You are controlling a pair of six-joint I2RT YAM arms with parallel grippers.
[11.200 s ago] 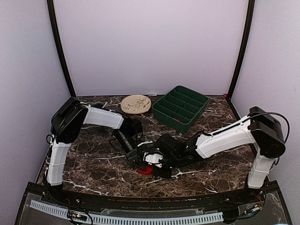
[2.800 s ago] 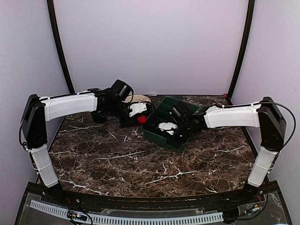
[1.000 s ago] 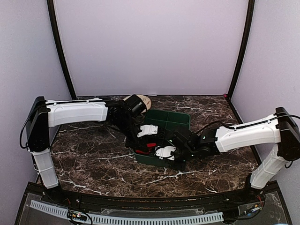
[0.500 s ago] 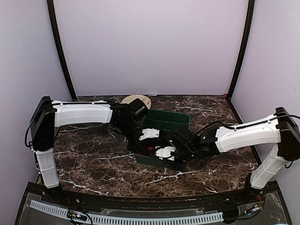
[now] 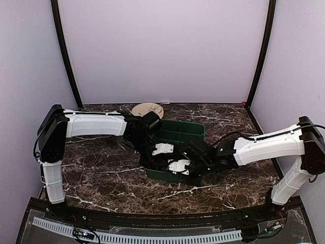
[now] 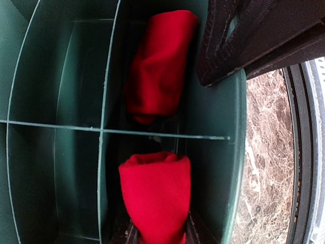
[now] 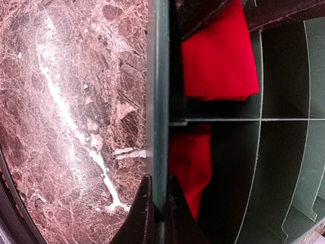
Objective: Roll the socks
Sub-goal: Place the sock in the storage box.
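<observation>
Left wrist view shows the left gripper [image 6: 158,233] clenched on a bright red rolled fabric sock [image 6: 155,195], with a dark finger pressed to each side of the roll's near end. This held roll sits in a compartment against the outer wall of the dark green plastic divided tray [image 6: 218,152]. Its long axis runs straight out from the pincer, in line with the fingers, toward a thin green divider [image 6: 61,125]. Just past that divider, in the next compartment along the same outer wall, lies a second bright red rolled sock [image 6: 160,66]. It points the same way and is apart from the held roll.

The right gripper [image 7: 160,216] is clamped on the tray's outer wall. One finger is outside the tray over the brown marble tabletop [image 7: 76,101]; the other is inside, beside the second roll.

Both socks look rolled and stowed, so the task seems close to its end. The left arm alone has the held roll, while the right seems only to steady the tray. The likely next move is for the left pincer to let go and back out along the roll's axis, away from the divider. Pulling off sideways could drag the roll against the compartment wall or loosen it.
</observation>
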